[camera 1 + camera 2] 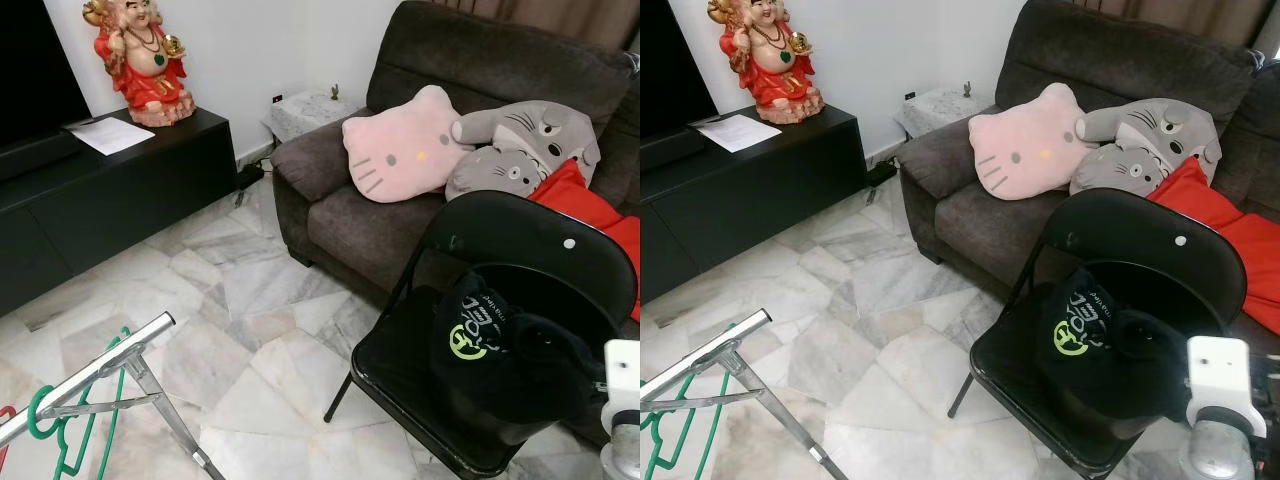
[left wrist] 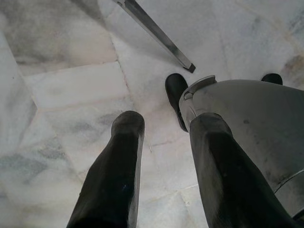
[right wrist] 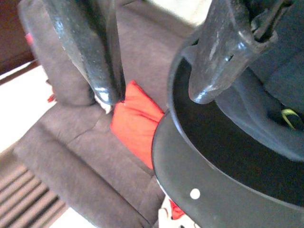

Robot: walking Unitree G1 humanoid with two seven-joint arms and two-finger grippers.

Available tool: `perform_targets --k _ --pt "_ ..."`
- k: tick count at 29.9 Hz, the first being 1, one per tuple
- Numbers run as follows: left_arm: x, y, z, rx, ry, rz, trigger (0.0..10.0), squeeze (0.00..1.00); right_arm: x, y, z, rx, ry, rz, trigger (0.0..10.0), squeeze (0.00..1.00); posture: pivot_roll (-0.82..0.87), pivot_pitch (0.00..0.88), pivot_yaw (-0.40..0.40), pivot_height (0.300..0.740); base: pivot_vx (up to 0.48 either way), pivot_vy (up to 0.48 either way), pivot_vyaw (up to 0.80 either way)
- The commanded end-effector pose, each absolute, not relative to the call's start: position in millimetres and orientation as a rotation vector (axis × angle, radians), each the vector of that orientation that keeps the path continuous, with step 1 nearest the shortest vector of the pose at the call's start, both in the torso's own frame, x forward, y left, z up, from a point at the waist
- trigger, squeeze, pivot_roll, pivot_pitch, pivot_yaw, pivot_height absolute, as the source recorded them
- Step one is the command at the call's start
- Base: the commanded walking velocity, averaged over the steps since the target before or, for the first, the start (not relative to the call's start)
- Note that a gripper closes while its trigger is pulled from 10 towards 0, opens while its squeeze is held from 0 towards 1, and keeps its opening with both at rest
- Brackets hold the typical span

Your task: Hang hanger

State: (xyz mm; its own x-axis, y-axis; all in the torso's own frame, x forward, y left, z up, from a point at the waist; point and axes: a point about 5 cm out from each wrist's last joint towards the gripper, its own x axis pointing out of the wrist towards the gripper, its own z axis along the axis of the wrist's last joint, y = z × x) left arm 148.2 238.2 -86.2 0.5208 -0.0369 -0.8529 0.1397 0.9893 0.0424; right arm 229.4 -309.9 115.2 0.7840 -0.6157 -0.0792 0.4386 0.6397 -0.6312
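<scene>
Approach step: right claw (image 3: 152,97) released, empty above black folding metal chair (image 1: 540,250); left claw (image 2: 166,137) released, idle; next, reach black shirt in black bucket on chair.

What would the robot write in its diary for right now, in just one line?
task: hang hanger | green hanger: on rack rail | left claw: open, empty, over floor | right claw: open, empty, by black chair | black shirt: in black bucket on chair

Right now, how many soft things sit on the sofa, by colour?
Pink: 1, the cat-face cushion
Grey: 2, the upper grey plush and the lower grey plush
Red: 1, the red cushion
Total: 4
</scene>
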Motion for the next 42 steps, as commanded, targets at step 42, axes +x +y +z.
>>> perform_targets --k 42 --pt "145 242 -87 0.140 1.011 -0.081 10.0 0.00 229 -259 109 -0.218 0.023 -0.450 10.0 0.00 -0.07 0.040 0.003 0.740 0.000 0.000 0.00"
